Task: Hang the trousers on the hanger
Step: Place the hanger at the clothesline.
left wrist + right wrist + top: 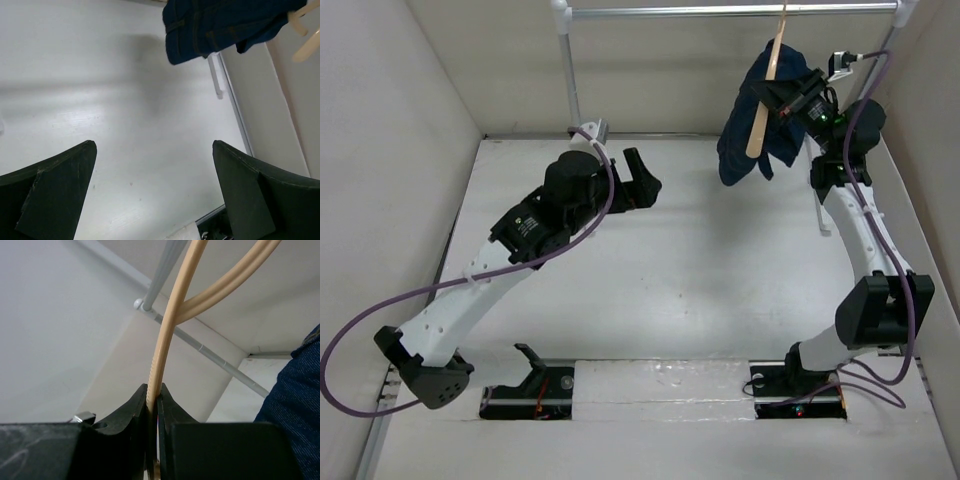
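Denim trousers (740, 150) drape the hanger (761, 118) clamped in the raised right pincer (152, 407); the left pincer (152, 145) hovers high, wide open.

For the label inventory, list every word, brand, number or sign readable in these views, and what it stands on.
No text can be read in any view.
A small pale mark on the left arm, on its black housing: too small to read.
No writing shows on the trousers or the hanger.

Arm links (470, 300): white, smooth shells
Joints (570, 185): black rounded housings
Cables (340, 335): purple, long loops
Fingers (55, 195): black, wedge-shaped, scuffed
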